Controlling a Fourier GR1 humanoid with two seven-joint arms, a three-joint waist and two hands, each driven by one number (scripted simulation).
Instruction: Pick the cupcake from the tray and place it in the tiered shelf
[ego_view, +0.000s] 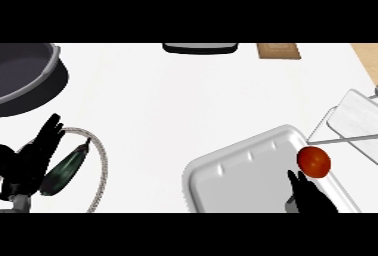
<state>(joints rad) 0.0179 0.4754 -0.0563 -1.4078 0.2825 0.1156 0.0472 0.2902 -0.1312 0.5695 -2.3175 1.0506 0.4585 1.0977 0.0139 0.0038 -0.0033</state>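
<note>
Right hand at the tray, beside the red cupcake.

Head view: the cupcake (314, 161) sits at the right rim of the white tray (221, 175), fingertips of the right hand (306, 195) just below it, straight and clamped on nothing. The tiered shelf (354, 122) stands at the right. The left hand (33, 155) rests open at the left edge over a basket (100, 165) holding a dark green vegetable (65, 170).

bright even light, white counter (184, 100) nearly washed out, faint soft shadows under the tray (221, 175) rim, dark pot (29, 80) interior shaded, no glare, edges slightly soft
</note>
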